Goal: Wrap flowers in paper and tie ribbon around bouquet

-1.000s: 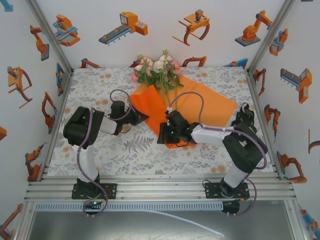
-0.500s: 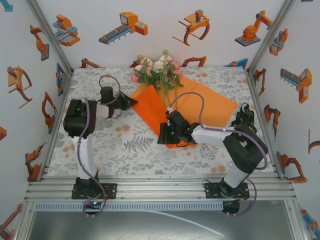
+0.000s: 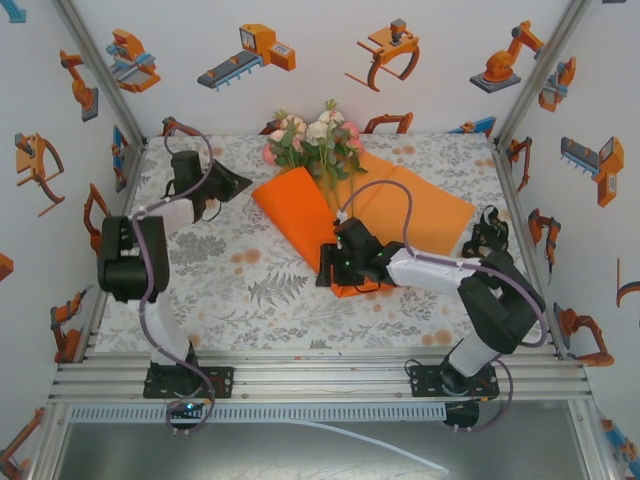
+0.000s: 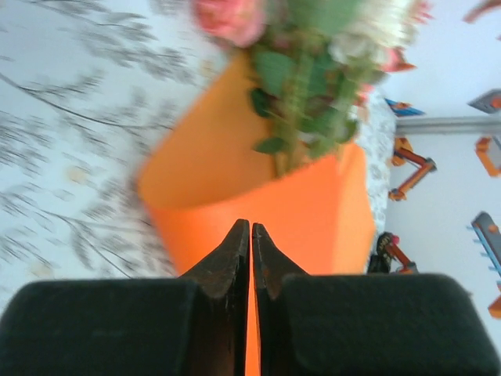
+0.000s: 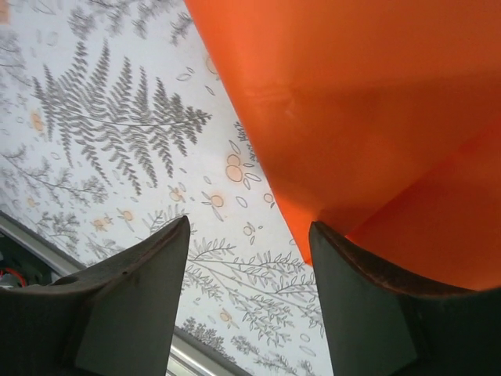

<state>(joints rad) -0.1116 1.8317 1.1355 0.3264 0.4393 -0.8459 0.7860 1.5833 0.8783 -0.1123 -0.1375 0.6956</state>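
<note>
The orange paper (image 3: 425, 210) lies at the back middle of the table, its left flap (image 3: 295, 215) folded over the stems. The flowers (image 3: 315, 140) stick out of its far end, pink and white heads (image 4: 313, 70) above the orange fold (image 4: 313, 204). My left gripper (image 3: 243, 183) hovers just left of the flap, its jaws (image 4: 250, 225) together but for a hairline slit, with nothing in them. My right gripper (image 3: 322, 272) stands open at the paper's near tip (image 5: 376, 102); its right finger touches the edge (image 5: 249, 225). A black crumpled heap (image 3: 487, 230) at the right edge looks like the ribbon.
The leaf-print tablecloth (image 3: 230, 280) covers the table. Aluminium posts (image 3: 100, 70) and white walls with orange robot pictures close in the left, back and right. A metal rail (image 3: 320, 375) runs along the front by the arm bases.
My left arm swung from the left edge of the paper to the back left, laying the left flap over the stems. The right gripper stayed at the tip and spread slightly wider.
</note>
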